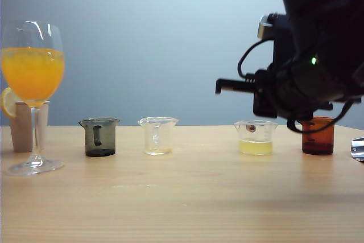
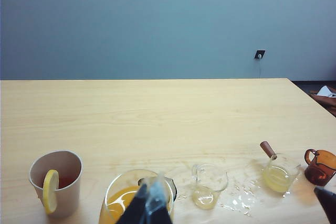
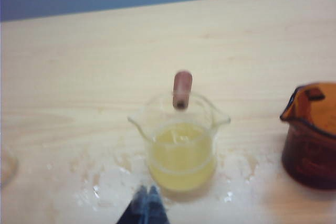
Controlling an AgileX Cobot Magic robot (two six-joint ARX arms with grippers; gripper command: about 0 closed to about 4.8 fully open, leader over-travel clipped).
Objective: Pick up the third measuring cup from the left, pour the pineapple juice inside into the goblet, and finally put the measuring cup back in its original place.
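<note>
Pale wood table (image 1: 187, 197) under us: our right gripper (image 3: 145, 203), fingers pressed together and empty, hangs just before the third cup (image 3: 181, 142) of pineapple juice (image 3: 182, 162). Our left gripper (image 2: 148, 205), also closed, hovers short of the goblet (image 2: 137, 198).

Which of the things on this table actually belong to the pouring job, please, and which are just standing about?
Job:
- third cup, with its wooden handle
- pineapple juice in it
- goblet, already holding orange drink
- right gripper, shut, near that cup

Standing about:
- grey cup
- clear cup
- amber cup
- beige cup with a lemon slice
- left gripper, shut, short of the goblet
</note>
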